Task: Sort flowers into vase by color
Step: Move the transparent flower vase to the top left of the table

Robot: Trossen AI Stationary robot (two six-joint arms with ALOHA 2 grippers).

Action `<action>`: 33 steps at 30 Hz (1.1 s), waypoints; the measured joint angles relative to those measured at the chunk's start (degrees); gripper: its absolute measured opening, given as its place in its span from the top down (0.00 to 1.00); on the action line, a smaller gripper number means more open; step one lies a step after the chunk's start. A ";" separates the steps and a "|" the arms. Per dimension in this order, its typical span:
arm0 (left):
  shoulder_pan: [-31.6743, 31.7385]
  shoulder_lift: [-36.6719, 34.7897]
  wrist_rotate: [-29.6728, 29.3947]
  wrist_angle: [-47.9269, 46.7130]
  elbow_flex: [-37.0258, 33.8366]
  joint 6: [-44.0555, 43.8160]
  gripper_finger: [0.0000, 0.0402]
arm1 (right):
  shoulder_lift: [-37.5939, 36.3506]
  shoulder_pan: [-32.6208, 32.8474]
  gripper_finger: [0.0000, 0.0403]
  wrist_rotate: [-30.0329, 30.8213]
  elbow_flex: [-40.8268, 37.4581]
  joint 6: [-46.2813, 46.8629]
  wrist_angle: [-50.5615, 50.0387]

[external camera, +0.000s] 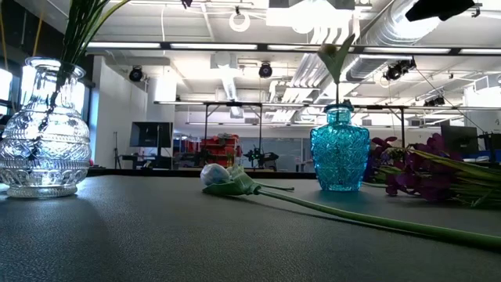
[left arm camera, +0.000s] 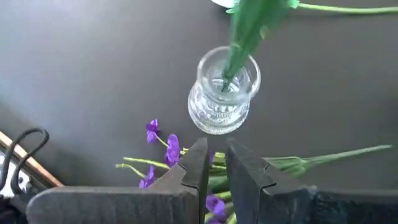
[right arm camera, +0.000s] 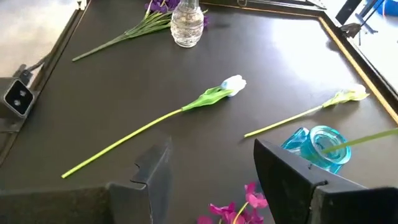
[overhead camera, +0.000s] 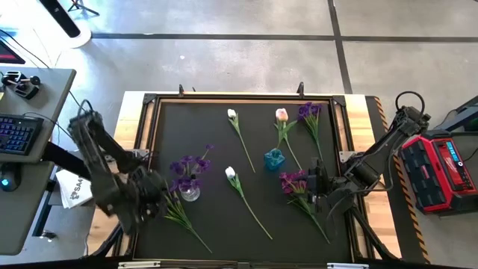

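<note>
A clear glass vase (overhead camera: 190,193) holds purple sprigs (overhead camera: 190,165); it also shows in the left wrist view (left arm camera: 222,93). A blue vase (overhead camera: 274,159) holds a pink tulip (overhead camera: 281,115). My left gripper (left arm camera: 219,163) is nearly shut over a loose purple sprig (overhead camera: 185,222) that lies flat beside the clear vase. My right gripper (right arm camera: 214,171) is wide open above another purple sprig (overhead camera: 297,184), whose blossoms (right arm camera: 244,208) show between its fingers. Two white tulips (overhead camera: 237,131) (overhead camera: 243,192) and a third purple sprig (overhead camera: 311,119) lie flat on the mat. My left gripper comes from above, pointing down, with its fingers across the sprig's leafy part (left arm camera: 214,182) just behind the blossoms. Green stems show in the narrow gap between the fingers. The sprig lies on the mat, its bare stem (left arm camera: 348,153) running off to one side.
The black mat has a raised black frame (overhead camera: 149,127) on all sides. A red device (overhead camera: 441,170) stands off the table's right edge, and a keyboard desk (overhead camera: 22,131) stands to the left. A white tulip lies between the two vases (overhead camera: 216,161).
</note>
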 joint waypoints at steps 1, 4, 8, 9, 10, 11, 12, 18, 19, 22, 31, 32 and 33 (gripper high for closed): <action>-0.54 2.09 -1.13 0.02 0.00 -0.56 0.90 | 0.00 -0.02 0.52 0.23 0.00 -0.31 0.00; -1.45 7.80 -4.07 -0.02 0.00 -4.30 0.87 | 0.00 -0.01 0.52 0.29 0.00 -0.98 0.00; -1.53 12.83 -5.11 0.60 -0.36 -12.95 0.78 | 0.00 -0.02 0.52 0.33 0.00 -1.92 0.01; -1.76 13.19 -6.11 2.31 -1.33 -14.10 0.76 | 0.00 -0.02 0.52 0.35 -0.02 -2.05 0.00; -2.00 13.39 -7.23 4.08 -2.50 -14.58 0.73 | 0.00 -0.02 0.52 0.46 -0.02 -1.94 0.00; -2.29 13.43 -8.48 6.18 -3.94 -14.79 0.70 | 0.00 -0.02 0.52 0.83 -0.02 -1.64 0.02; -2.59 13.29 -9.40 8.46 -5.53 -14.82 0.66 | 0.00 -0.02 0.52 1.00 -0.02 -1.18 0.01; -4.65 12.73 -14.97 14.37 -13.63 -14.67 0.47 | 0.00 -0.04 0.52 1.11 -0.02 -0.40 0.02; -4.84 12.71 -16.27 14.93 -14.63 -13.70 0.44 | 0.00 -0.04 0.52 1.10 -0.02 -0.38 0.02; -4.98 12.71 -19.74 18.12 -16.96 -8.75 0.36 | 0.00 -0.13 0.52 1.17 -0.02 0.08 0.36; -4.49 12.71 -31.41 25.58 -19.65 -3.31 0.31 | 0.00 -1.62 0.52 1.14 -0.02 0.08 3.88; -4.42 12.69 -32.81 25.52 -19.63 -3.28 0.31 | 0.00 -1.78 0.52 1.15 -0.02 0.07 3.94; -4.23 12.70 -34.09 25.55 -19.63 -3.28 0.31 | 0.00 -1.96 0.52 1.14 -0.02 0.08 3.99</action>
